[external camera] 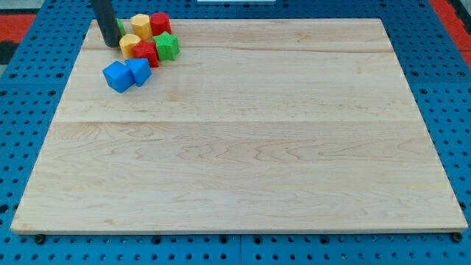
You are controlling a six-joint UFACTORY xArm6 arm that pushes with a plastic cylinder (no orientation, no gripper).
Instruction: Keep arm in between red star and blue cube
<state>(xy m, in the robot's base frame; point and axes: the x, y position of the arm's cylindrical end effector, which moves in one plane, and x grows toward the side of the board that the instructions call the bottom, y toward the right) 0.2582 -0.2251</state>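
Observation:
My tip (111,45) rests on the board near the view's top left corner, with the dark rod rising out of the top of the view. It stands just left of a yellow block (129,45). The red star (146,53) lies to the right of that yellow block. The blue cube (139,71) sits just below the red star, touching a second blue block (117,76) on its right. My tip is above and left of both blue blocks, and left of the red star.
A yellow block (140,26) and a red block (160,23) sit at the top of the cluster. A green block (168,46) sits right of the red star. The wooden board (243,147) lies on a blue pegboard.

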